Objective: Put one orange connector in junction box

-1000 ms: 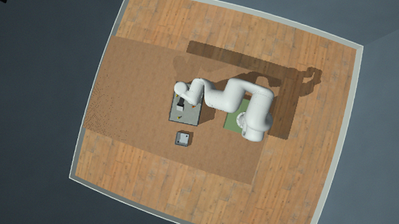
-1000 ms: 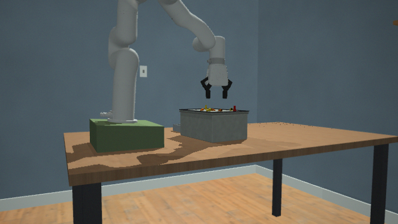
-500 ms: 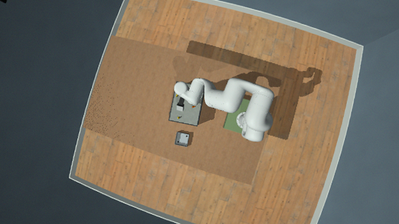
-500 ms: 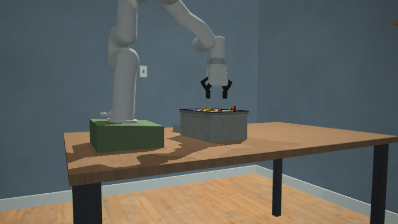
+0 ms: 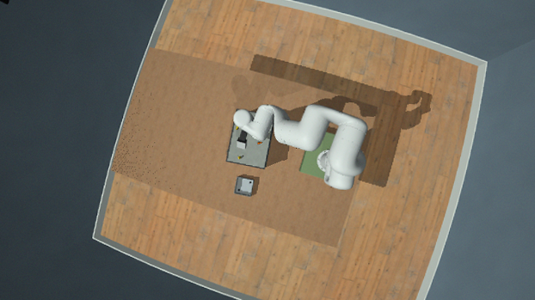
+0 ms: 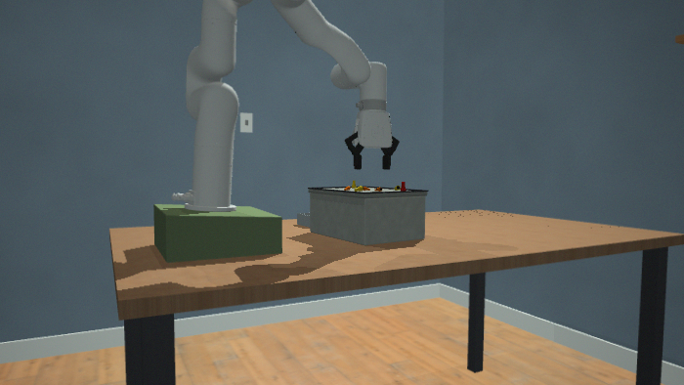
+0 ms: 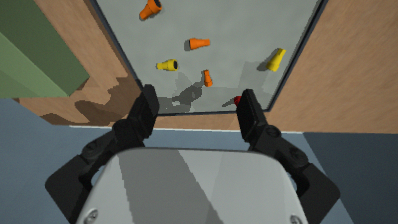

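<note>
The grey tool case stands on the table, and loose connectors lie on its lid. In the wrist view three orange connectors show: one near the fingers, one further up, one at the top. Two yellow connectors and a red one, partly hidden by a finger, lie there too. My gripper is open and empty, hanging above the lid's edge. The steel junction box sits on the table beside the case.
The arm stands on a green base block next to the case. A wall outlet is on the wall behind. The table edge runs along the front.
</note>
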Controlling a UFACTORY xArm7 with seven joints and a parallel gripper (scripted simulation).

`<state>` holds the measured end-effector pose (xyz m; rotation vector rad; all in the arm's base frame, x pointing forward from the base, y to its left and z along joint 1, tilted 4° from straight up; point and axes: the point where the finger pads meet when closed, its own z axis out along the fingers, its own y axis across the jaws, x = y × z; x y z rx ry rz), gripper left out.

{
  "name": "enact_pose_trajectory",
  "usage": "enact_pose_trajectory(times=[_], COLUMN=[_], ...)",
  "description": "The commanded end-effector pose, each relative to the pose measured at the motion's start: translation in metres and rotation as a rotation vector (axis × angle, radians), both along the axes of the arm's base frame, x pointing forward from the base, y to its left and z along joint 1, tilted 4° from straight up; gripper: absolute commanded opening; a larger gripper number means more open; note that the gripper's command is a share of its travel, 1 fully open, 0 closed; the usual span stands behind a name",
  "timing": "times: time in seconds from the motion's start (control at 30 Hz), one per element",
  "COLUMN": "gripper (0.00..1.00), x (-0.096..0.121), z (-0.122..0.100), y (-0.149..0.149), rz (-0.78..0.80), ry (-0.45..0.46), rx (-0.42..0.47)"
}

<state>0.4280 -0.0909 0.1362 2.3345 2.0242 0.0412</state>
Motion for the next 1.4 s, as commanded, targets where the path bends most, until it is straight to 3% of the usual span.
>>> enact_pose_trajectory(times=[0.0,0.23,0.5,0.57,1.07,1.37], gripper=[1.0,1.0,1.0,1.0,1.0,1.0], x=[0.001,0.004,0.012,0.012,0.025,0.026], z=[0.002,0.002,0.006,0.006,0.013,0.014], y=[0.0,0.006,0.03,0.03,0.087,0.096], rz=[0.001,0.067,0.317,0.317,0.885,0.971], ry=[-0.004,-0.003,0.003,0.003,0.015,0.017], rx=[-0.001,-0.005,-0.019,-0.019,-0.051,-0.055])
